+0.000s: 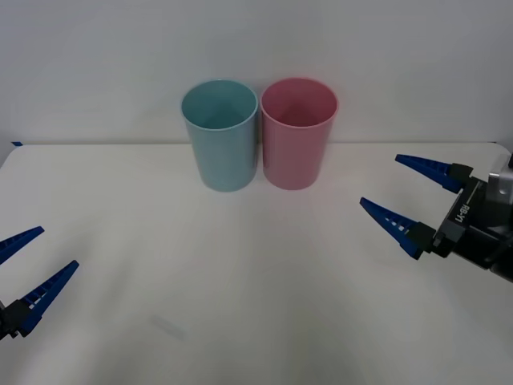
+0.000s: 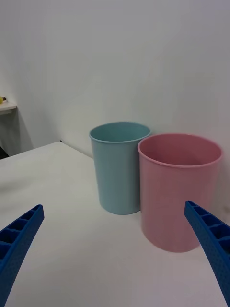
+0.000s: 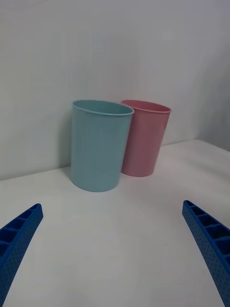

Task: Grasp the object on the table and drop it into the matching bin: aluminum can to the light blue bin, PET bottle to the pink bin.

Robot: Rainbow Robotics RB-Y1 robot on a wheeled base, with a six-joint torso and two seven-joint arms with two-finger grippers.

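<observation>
The light blue bin [image 1: 220, 135] and the pink bin [image 1: 297, 132] stand side by side, touching, at the back middle of the white table [image 1: 240, 281]. The PET bottle is out of view. My right gripper [image 1: 399, 192] hovers open over the table's right side, to the right of the pink bin [image 2: 179, 189], nothing between its fingers. My left gripper [image 1: 30, 261] is open at the table's near left, facing the light blue bin [image 3: 99, 144] from a distance, also holding nothing. The light blue bin [image 2: 120, 165] and pink bin [image 3: 143, 136] appear in both wrist views.
A plain white wall rises behind the bins. The table's back edge runs just behind them. A dark mark [image 1: 16, 143] sits at the far left table corner.
</observation>
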